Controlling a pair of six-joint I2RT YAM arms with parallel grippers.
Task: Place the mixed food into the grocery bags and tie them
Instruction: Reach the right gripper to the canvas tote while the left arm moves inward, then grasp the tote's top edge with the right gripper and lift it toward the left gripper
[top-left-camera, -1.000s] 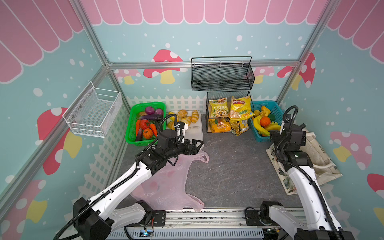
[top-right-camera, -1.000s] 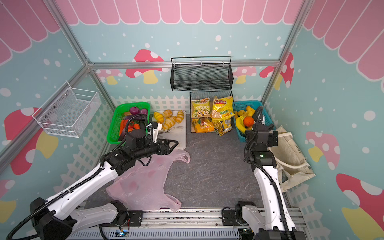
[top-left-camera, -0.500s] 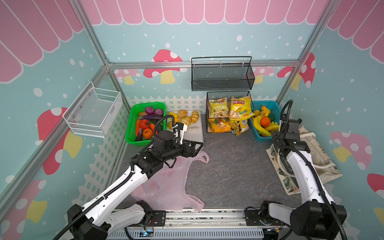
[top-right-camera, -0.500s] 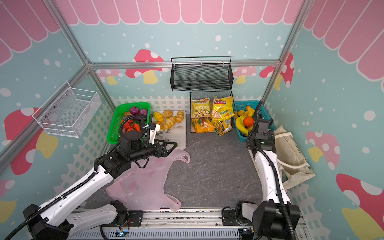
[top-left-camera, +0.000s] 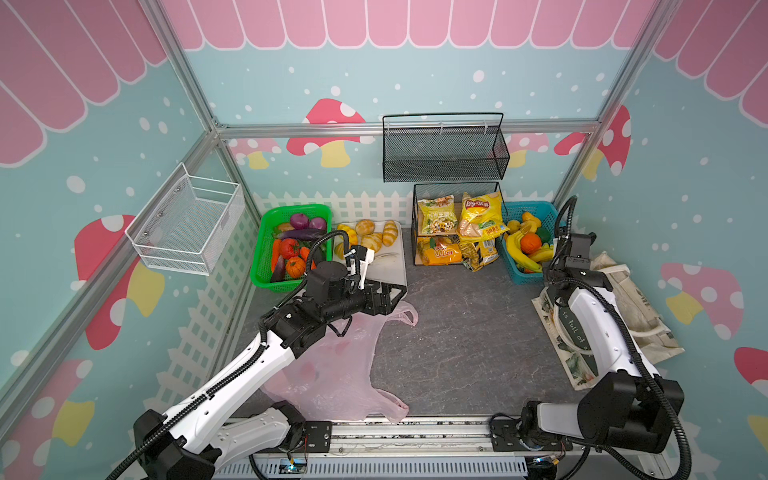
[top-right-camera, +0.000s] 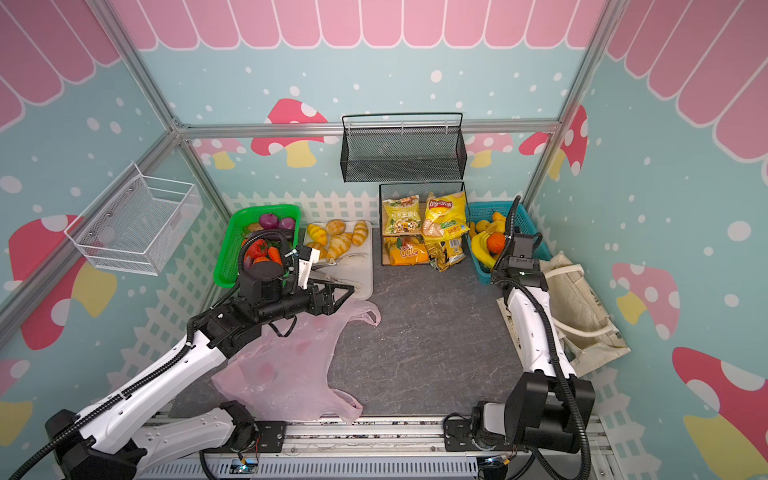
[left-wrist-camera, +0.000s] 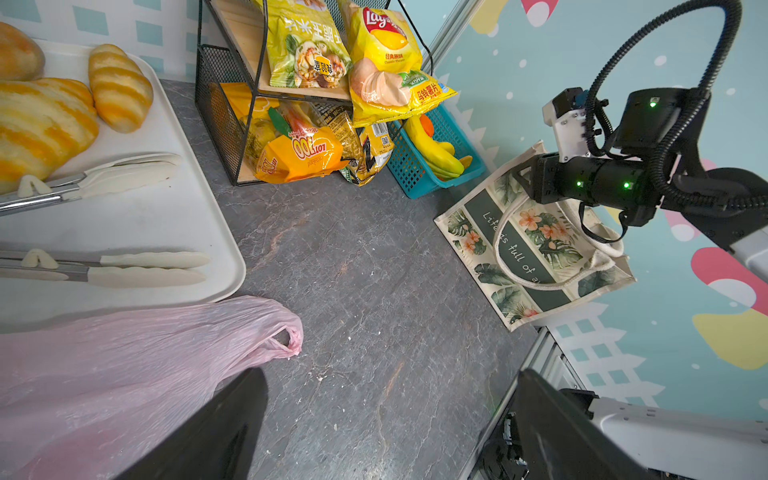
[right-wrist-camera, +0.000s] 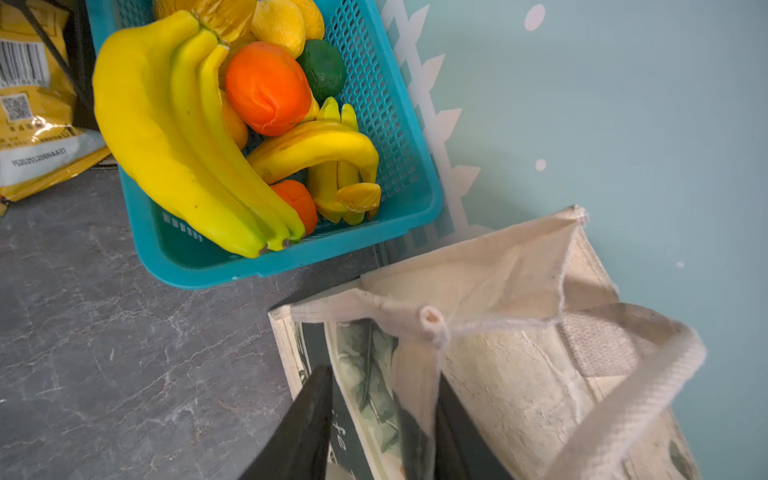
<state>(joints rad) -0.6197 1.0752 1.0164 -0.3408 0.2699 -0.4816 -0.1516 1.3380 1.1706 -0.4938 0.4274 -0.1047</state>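
Vegetables (top-left-camera: 291, 253) sit in a basket (top-left-camera: 259, 266) at the tabletop's back left corner. The left gripper (top-left-camera: 397, 297) hovers wide open, empty, above the pink bag (top-left-camera: 332, 365) lying front left. Snacks (top-left-camera: 478, 216) fill the rack (top-left-camera: 413, 224) at the back edge. At the right edge the right gripper (right-wrist-camera: 382, 374), jaws set narrow, straddles the tote (right-wrist-camera: 519, 374) wall; whether it pinches, I cannot tell.

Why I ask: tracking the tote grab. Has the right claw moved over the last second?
Yes. In a top view the right claw has edged toward the teal basket, at the canvas tote's corner.
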